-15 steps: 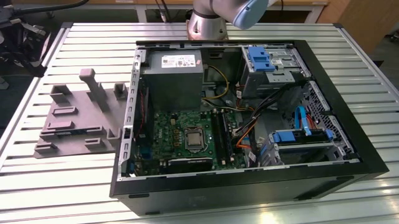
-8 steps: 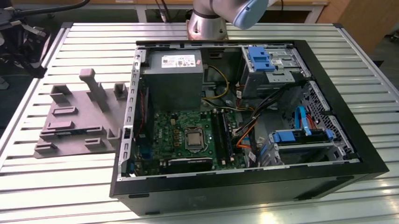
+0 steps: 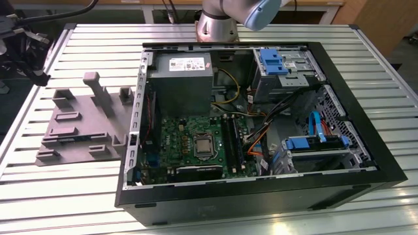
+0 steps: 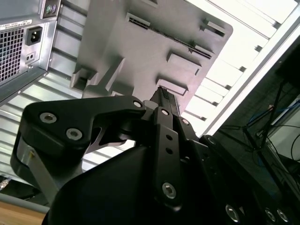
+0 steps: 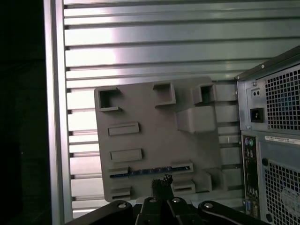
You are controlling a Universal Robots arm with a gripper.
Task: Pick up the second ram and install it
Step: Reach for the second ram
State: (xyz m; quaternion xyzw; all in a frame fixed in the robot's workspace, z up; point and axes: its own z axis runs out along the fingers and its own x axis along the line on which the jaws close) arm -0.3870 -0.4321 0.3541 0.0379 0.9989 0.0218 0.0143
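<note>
The jaws look pressed together with nothing between them, the two linkages meeting at a single dark tip in the first wrist view. Just past that tip lies the second ram (image 5: 150, 171), a thin blue-green strip seen edge-up in a groove of the grey tray (image 5: 140, 108). The tip lines up with about the middle of the stick. I judge that the jaws hang above the tray rather than touch it, though the height is hard to read. The stick's long axis seems to run along the line on which the jaws open, not across it, so its two broad faces do not face the pads as things stand. On the exterior view's clock face, the tray sits at nine o'clock from the open computer case (image 3: 261, 196), both resting on the slatted counter (image 3: 365, 49). The stick lies toward the tray's seven o'clock part, its length running nine to three. The long black memory slots (image 3: 232, 139) on the motherboard (image 3: 189, 142) run nearly twelve to six, roughly square to the stick. They are well apart from it, across the case wall at about three o'clock from the tray. The ram is not yet lifted.
</note>
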